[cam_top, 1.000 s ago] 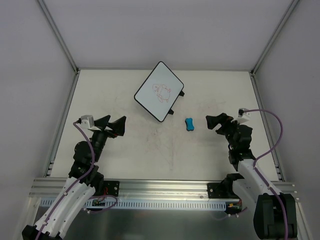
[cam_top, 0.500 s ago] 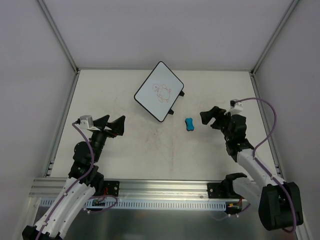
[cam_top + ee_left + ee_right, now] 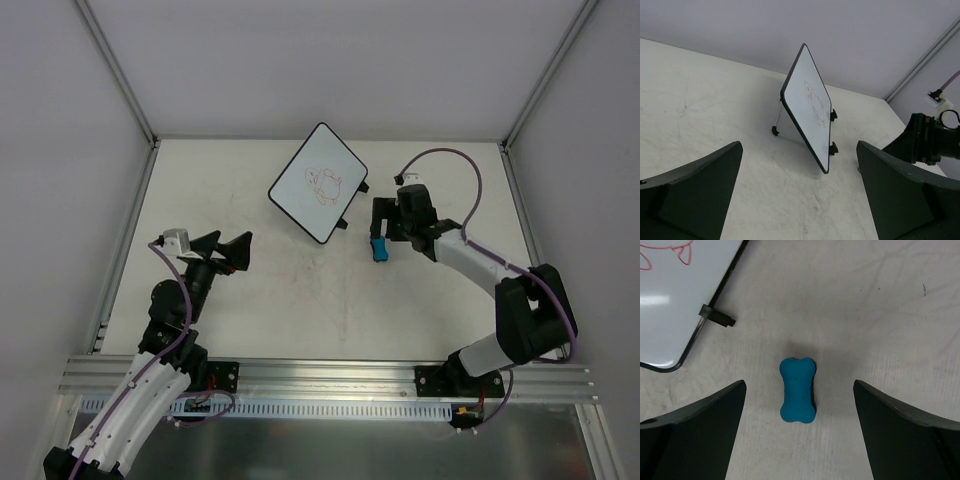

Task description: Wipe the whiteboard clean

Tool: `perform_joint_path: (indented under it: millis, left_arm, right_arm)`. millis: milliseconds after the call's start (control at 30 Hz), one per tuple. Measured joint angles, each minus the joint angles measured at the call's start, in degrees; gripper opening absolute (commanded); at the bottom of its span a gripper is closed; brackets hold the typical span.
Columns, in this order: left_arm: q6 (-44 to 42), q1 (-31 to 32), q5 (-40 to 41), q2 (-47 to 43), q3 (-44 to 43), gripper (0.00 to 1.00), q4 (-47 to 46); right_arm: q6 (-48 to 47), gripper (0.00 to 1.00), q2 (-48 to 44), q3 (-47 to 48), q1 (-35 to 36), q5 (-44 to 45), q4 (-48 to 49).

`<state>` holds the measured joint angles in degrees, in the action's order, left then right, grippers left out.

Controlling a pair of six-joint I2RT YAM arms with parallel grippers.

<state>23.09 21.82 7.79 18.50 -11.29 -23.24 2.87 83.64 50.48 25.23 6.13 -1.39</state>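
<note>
The whiteboard lies at the back middle of the table, turned diagonally and propped on small black feet, with a reddish doodle on it. Its face shows in the left wrist view, and one corner in the right wrist view. Just right of it lies a small blue bone-shaped eraser on the table. My right gripper hangs directly above the eraser, open, one finger on each side and not touching it. My left gripper is open and empty at the left, pointing at the whiteboard.
White walls and aluminium posts close in the table on three sides. A metal rail runs along the near edge, where the arm bases sit. The right arm's cable arcs above the table behind the gripper.
My right arm has swung left and forward from the right side to directly over the blue eraser. The left arm, whiteboard and eraser have stayed put.
</note>
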Motion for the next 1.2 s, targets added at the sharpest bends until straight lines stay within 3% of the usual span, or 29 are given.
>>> perform_joint_path:
  millis: [333,1200]
  left_arm:
    - [0.0,0.0,0.2,1.5,0.0,0.99,0.0]
    - [0.0,0.0,0.2,2.4,0.0,0.99,0.0]
  right_arm:
    - [-0.2,0.74,13.7,9.1,1.2,0.1,-12.2]
    - [-0.6,0.47,19.0,14.2,4.3,3.2,-17.7]
